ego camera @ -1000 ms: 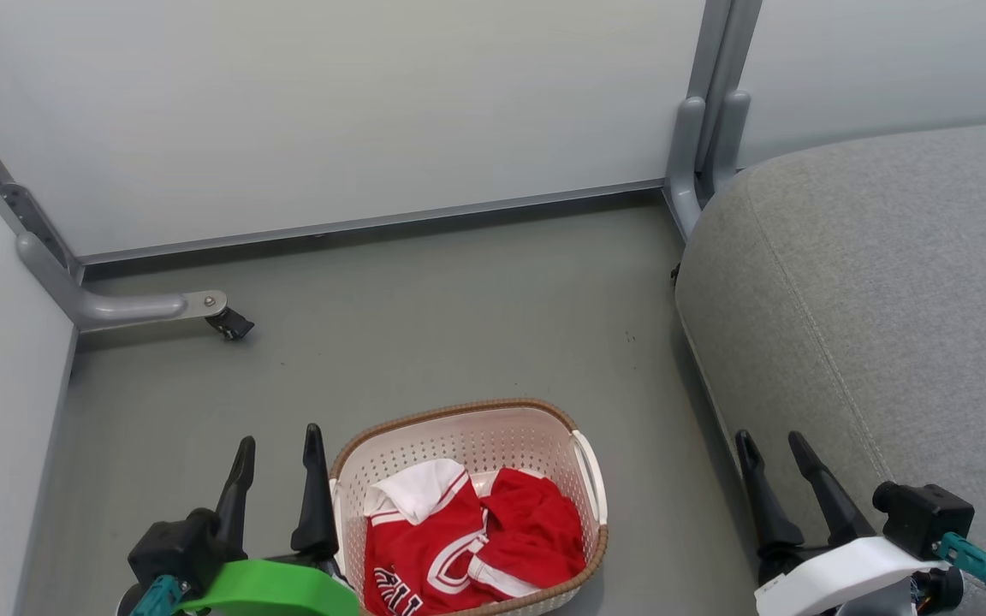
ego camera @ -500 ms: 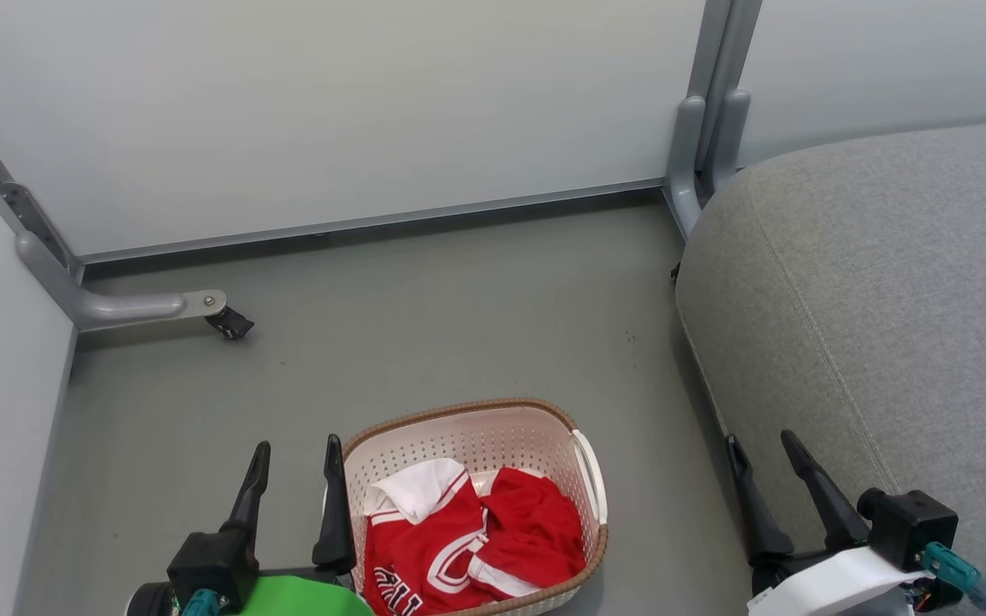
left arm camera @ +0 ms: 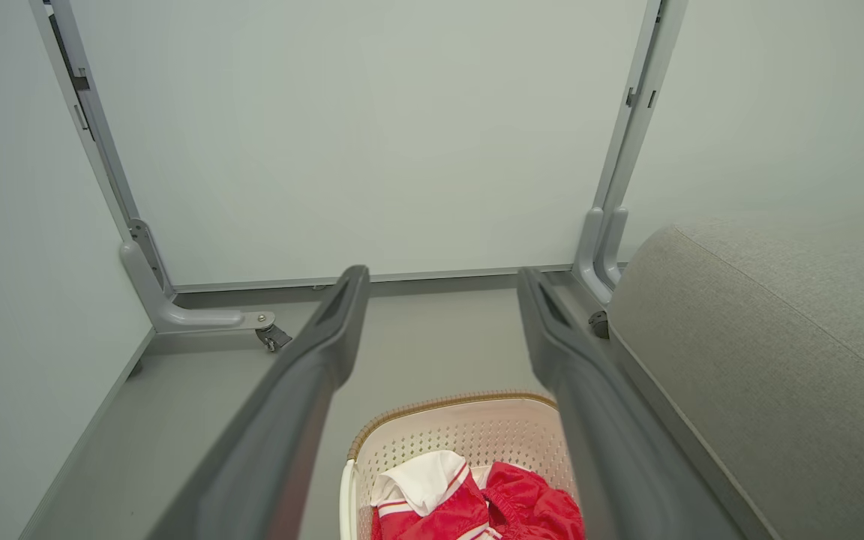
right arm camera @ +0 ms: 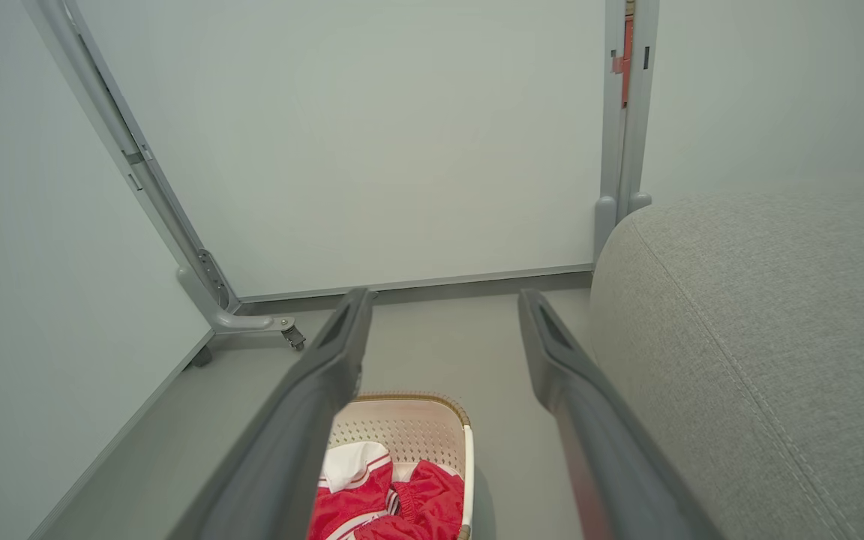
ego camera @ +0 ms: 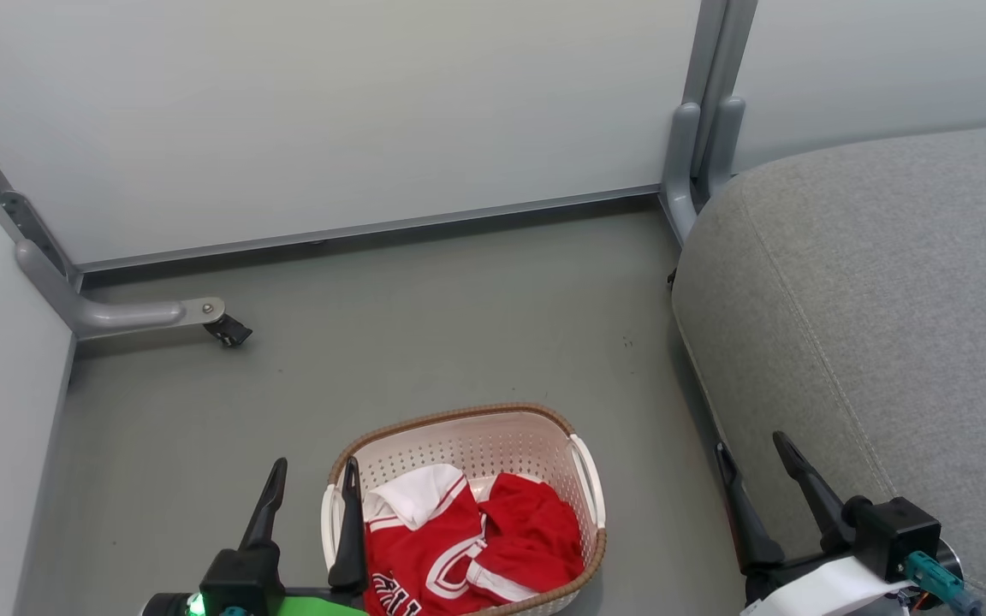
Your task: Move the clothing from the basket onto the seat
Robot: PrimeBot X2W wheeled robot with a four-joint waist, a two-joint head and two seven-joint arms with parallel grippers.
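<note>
Now, clothing [ego camera: 459, 547] lies bunched in basket [ego camera: 459, 413]: red, white trim, a white panel folded on top at left. Basket stands on floor [ego camera: 416, 325], left of seat [ego camera: 887, 299], a strip of floor between them. Left claw [ego camera: 316, 462] released, fingers spread, nothing in it; its inner finger overlaps the basket's left rim in head view, contact unclear. Right claw [ego camera: 748, 441] released too, nothing in it, at the seat's left edge. Pale panels [ego camera: 373, 111] behind; a castor [ego camera: 228, 329] at far left.
</note>
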